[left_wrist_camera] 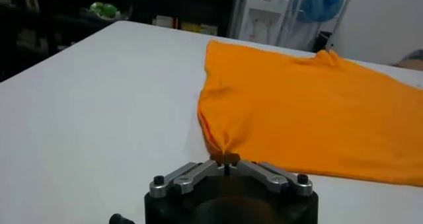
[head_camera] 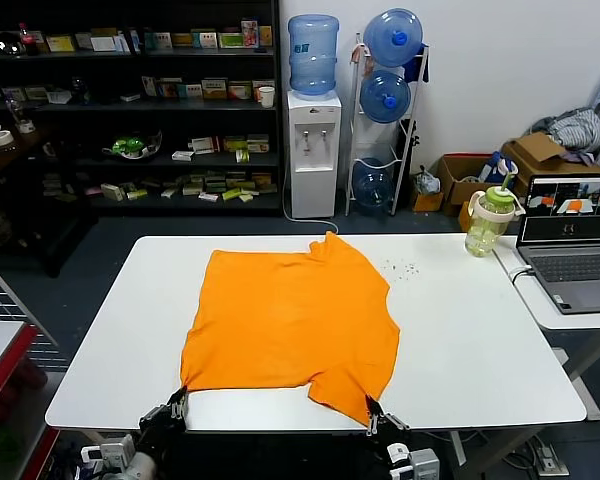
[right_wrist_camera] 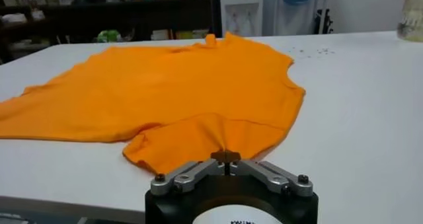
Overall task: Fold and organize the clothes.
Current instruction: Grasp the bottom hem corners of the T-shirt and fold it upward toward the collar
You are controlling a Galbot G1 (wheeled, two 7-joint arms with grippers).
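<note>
On the white table (head_camera: pixel 460 330) the T-shirt (head_camera: pixel 290 320) lies lengthwise, collar to the right, near corners pinched by left end effector (head_camera: pixel 177 403) and right end effector (head_camera: pixel 373 415).

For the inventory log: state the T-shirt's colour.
Plain bright orange T-shirt, clearest in the head view.

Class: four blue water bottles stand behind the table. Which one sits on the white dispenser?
The leftmost blue bottle, upright on the white dispenser. The other three, upper, middle and lower, lie tilted in the wire rack beside it.
</note>
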